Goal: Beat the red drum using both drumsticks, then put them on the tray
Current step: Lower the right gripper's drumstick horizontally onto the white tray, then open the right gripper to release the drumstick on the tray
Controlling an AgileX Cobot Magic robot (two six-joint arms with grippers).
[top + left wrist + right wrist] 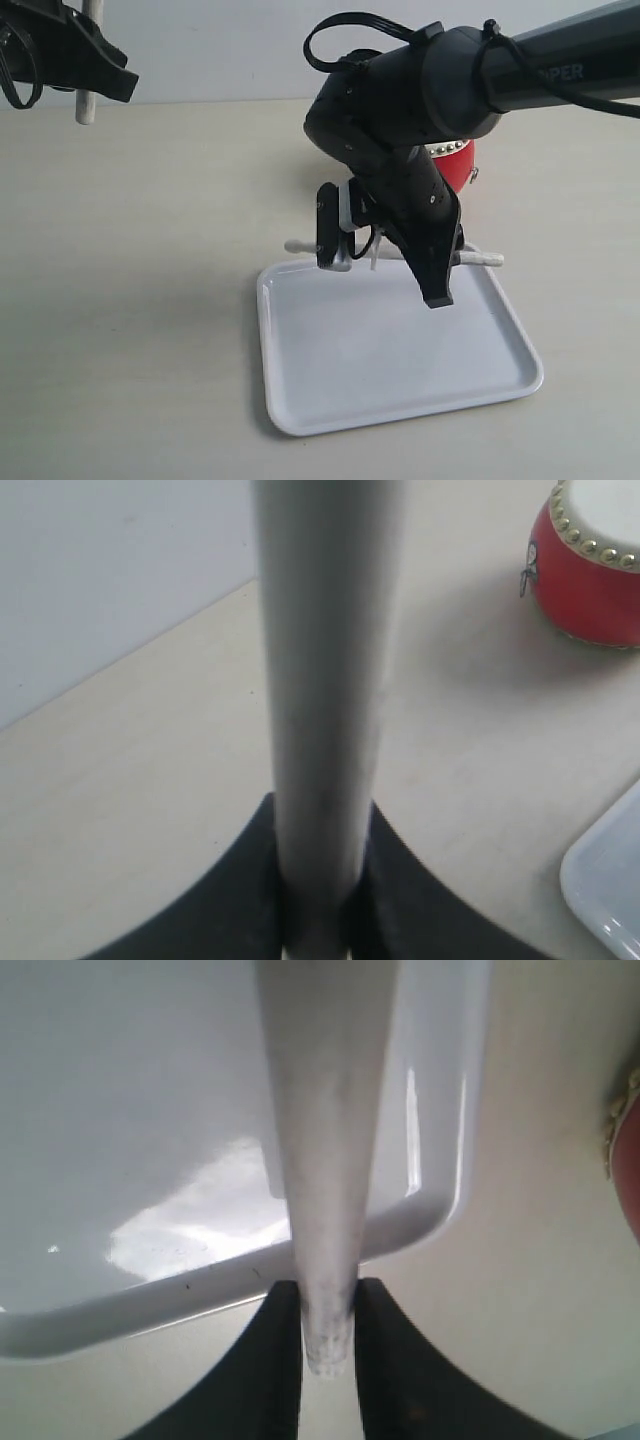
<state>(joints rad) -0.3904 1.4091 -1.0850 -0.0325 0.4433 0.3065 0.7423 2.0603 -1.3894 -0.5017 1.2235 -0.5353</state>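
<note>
The red drum (460, 165) stands behind my right arm, beyond the white tray (380, 370). My right gripper (385, 262) hangs over the tray's far rim, shut on a pale drumstick (300, 245) that lies level across that edge. In the right wrist view this drumstick (325, 1160) runs from the jaws of the right gripper (328, 1295) out over the tray (150, 1110). My left gripper (110, 75) is raised at the far left, shut on the other drumstick (86, 105), which points down. The left wrist view shows that drumstick (325, 680) in the left gripper (322, 810), with the drum (590, 575) and a tray corner (610, 880).
The pale tabletop (150, 280) spreads around the tray, and a light wall (220, 50) closes the back. My right arm (480, 80) crosses in from the upper right and hides most of the drum.
</note>
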